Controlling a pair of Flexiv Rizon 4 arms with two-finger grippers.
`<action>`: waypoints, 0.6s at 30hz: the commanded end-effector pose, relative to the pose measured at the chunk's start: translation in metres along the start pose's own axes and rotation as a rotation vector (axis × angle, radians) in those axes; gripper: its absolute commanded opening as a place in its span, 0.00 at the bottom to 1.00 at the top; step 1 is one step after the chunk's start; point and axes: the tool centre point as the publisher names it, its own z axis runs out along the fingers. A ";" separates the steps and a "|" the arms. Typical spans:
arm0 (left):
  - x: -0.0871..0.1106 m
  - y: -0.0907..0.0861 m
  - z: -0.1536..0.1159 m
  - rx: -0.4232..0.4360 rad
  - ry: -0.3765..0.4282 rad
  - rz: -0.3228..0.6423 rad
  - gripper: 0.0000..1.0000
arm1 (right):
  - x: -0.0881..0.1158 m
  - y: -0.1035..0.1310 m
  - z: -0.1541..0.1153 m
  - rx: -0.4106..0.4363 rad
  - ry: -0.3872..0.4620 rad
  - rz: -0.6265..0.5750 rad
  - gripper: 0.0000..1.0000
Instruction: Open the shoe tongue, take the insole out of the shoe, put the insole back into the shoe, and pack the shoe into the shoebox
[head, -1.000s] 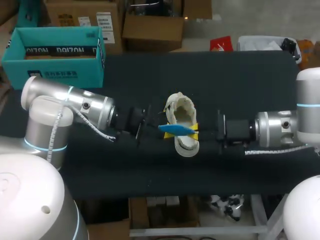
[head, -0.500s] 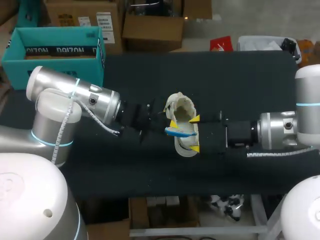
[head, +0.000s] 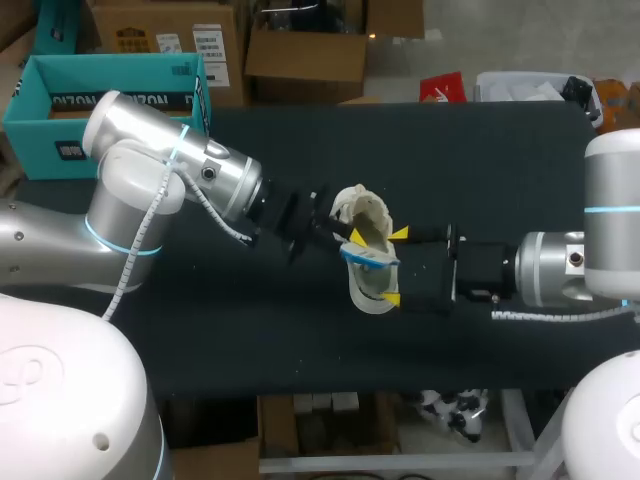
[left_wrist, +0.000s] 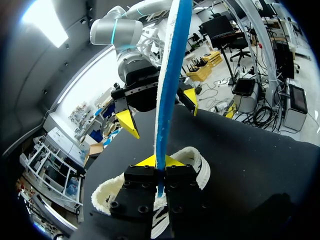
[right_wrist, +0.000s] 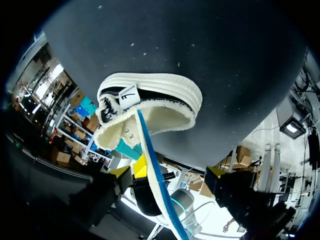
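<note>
Cream shoe (head: 370, 212): lay near the middle of the black table (head: 480, 160), opening upward.
Blue insole (left_wrist: 169, 75): stood edge-on over the shoe, one end at the opening.
Left gripper (left_wrist: 160, 162): was clamped on the insole, one yellow tip against each face.
Right gripper (head: 396, 266): waited beside the shoe, fingers spread wide, holding nothing.
Teal shoebox (head: 110, 100): sat at the table's far left corner, well apart from the shoe.

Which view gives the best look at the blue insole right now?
The left wrist view: the insole shows large and long, its end pinched in the left hand. The head view shows only a blue sliver over the shoe; the right wrist view shows a thinner strip by the shoe's opening.
</note>
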 end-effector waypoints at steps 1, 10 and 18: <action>-0.008 0.011 0.006 0.024 0.078 0.002 0.00 | 0.002 0.002 0.012 -0.020 0.034 0.007 0.82; -0.004 0.022 0.007 0.000 0.145 0.001 0.00 | 0.012 0.009 0.022 -0.064 0.066 0.021 0.49; -0.006 0.024 0.012 -0.004 0.174 0.001 0.00 | 0.016 0.014 0.026 -0.091 0.093 0.021 0.42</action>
